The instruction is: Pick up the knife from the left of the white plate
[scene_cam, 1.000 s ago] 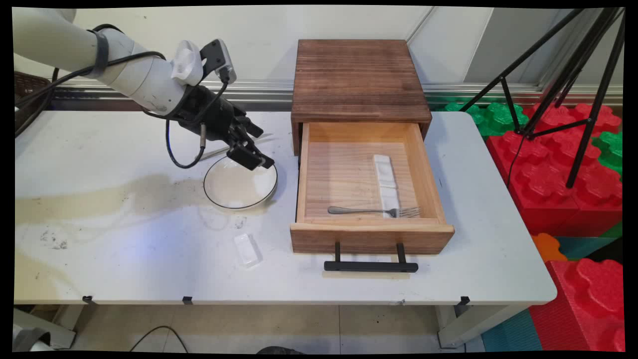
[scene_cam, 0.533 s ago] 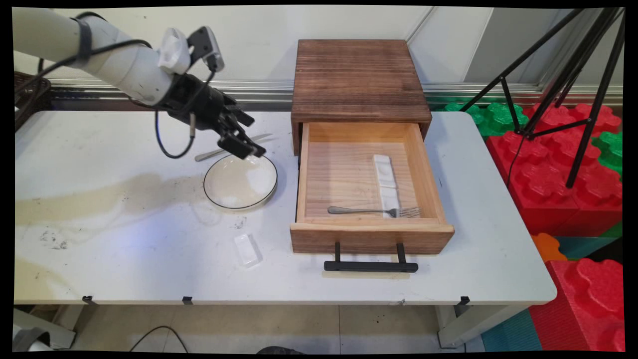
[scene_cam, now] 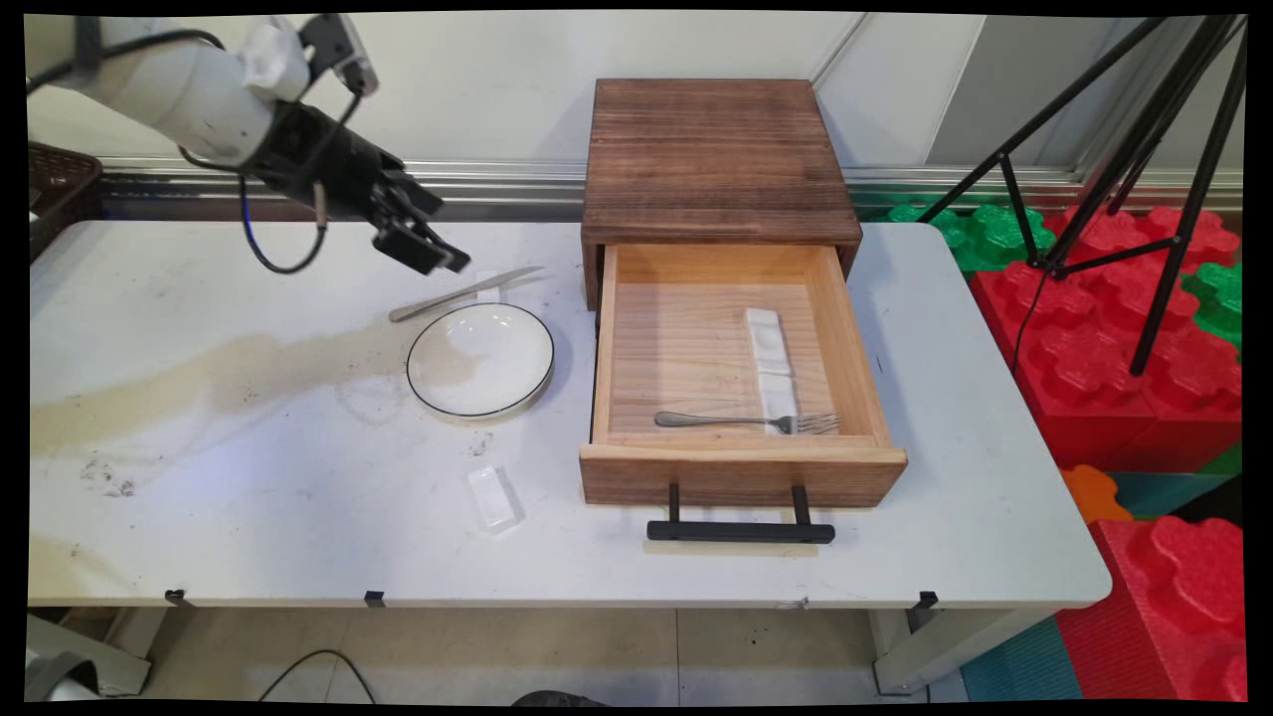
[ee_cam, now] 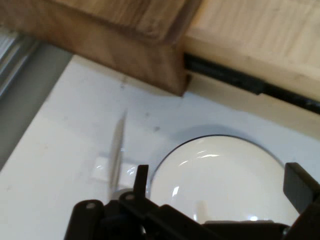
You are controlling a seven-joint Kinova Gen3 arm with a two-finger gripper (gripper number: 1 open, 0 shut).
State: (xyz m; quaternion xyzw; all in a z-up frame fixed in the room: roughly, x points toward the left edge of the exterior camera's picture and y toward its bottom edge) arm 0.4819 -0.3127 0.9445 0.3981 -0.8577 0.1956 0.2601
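Main view shows the gripper (scene_cam: 426,251) raised above the white table (scene_cam: 249,477), hanging near the far side and just left of a table knife (scene_cam: 465,293) that lies with its blade on a small white rest (scene_cam: 486,285). Its fingers are spread apart and hold nothing; in the hand view the two fingertips (ee_cam: 141,176) stand wide on either side of the round white plate (ee_cam: 220,175) seen below them. That plate, black-rimmed and bare, sits on the table just in front of the knife and beside the wooden drawer box (scene_cam: 711,159). The drawer (scene_cam: 736,467) is pulled fully out by its black handle (scene_cam: 741,531), and inside it a fork (scene_cam: 746,421) lies across the near end of a long white rest (scene_cam: 772,363). Another small white rest (scene_cam: 494,497) lies alone near the table's front edge, well apart from the gripper. As far as things lie, the fork is put away in the drawer, while the knife, plate and both loose rests are out on the table and the drawer stands open.
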